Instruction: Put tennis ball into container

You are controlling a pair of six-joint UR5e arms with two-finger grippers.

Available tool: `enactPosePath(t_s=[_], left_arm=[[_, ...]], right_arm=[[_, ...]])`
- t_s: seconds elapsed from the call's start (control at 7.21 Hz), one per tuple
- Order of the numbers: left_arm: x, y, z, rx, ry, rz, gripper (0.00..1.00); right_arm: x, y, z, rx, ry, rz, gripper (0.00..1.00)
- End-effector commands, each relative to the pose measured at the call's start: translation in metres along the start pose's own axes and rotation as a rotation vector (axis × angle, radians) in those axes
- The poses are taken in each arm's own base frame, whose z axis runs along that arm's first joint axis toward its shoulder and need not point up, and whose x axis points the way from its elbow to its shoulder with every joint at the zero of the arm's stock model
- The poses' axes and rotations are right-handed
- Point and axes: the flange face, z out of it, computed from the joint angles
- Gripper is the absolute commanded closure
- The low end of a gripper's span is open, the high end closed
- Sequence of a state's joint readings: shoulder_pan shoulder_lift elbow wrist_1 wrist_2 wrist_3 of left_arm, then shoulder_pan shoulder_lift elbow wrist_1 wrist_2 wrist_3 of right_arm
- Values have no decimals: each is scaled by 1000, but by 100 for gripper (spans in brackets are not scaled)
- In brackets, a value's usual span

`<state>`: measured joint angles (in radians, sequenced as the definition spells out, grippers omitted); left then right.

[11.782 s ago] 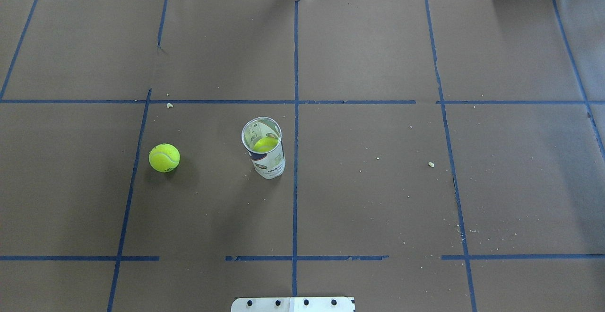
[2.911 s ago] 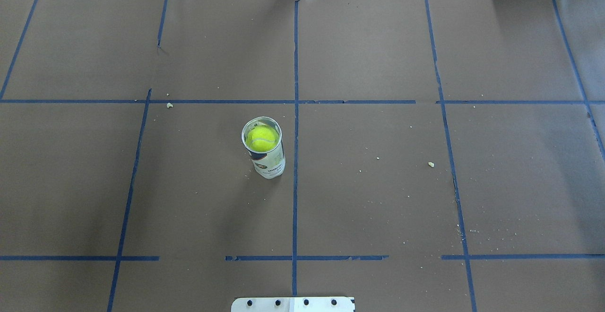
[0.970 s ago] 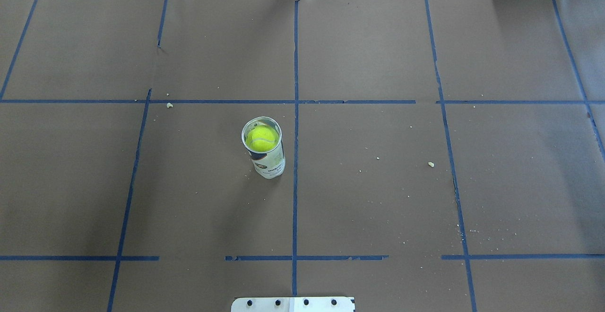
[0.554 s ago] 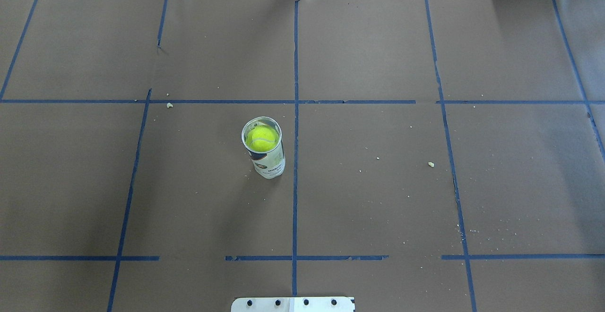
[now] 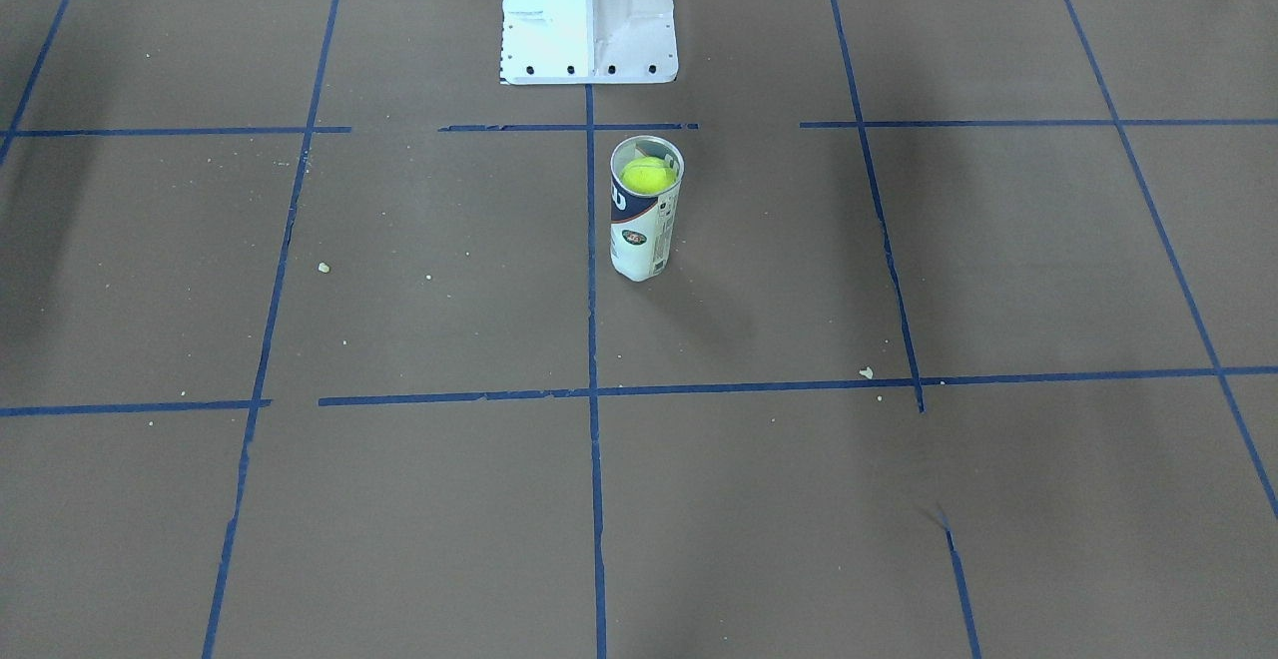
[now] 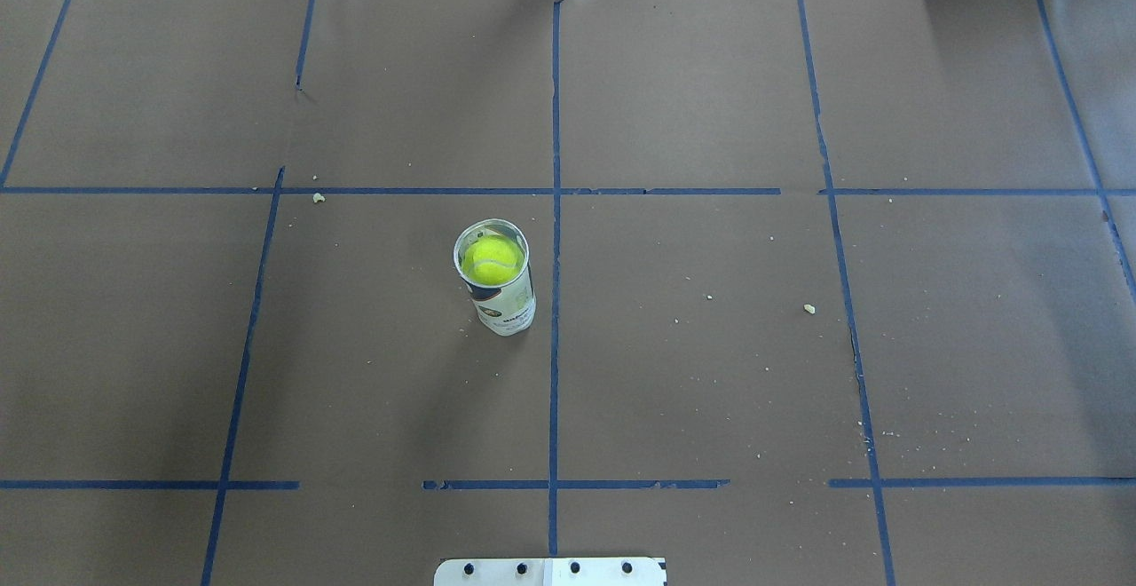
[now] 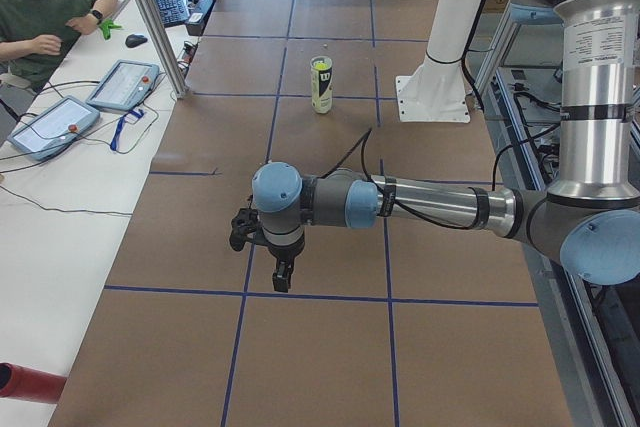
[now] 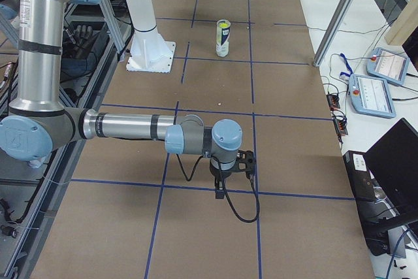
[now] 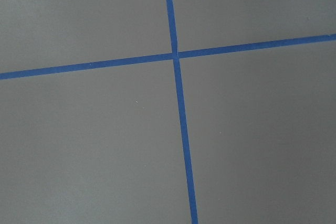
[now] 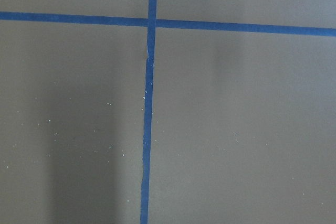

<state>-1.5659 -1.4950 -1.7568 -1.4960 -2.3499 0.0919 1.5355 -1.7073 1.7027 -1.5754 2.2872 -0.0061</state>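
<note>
The clear container with a white and navy label stands upright near the table's middle, also seen in the front view. A yellow-green tennis ball sits inside it just below the rim. Both grippers show only in the side views, far from the can. The left gripper hangs over the brown table at its left end, and the right gripper hangs over its right end. I cannot tell whether either is open or shut. Both wrist views hold only brown paper and blue tape.
The robot's white pedestal stands behind the can. Blue tape lines grid the brown paper, with small crumbs scattered about. An operator sits with control tablets at the far side table.
The ball that lay on the table left of the can 11.8 s ago now sits in the can's top. Nothing has moved over the last three seconds.
</note>
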Motion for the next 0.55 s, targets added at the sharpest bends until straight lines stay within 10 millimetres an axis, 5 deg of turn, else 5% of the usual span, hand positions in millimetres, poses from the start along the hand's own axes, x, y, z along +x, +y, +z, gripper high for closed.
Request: enactPosePath(t_s=[0.0,0.42], left_arm=[[1,0,0,0,0,2,0],[2,-1,-1,2,2,4,0]], right_arm=[[0,0,0,0,0,0,0],[0,0,0,0,0,0,0]])
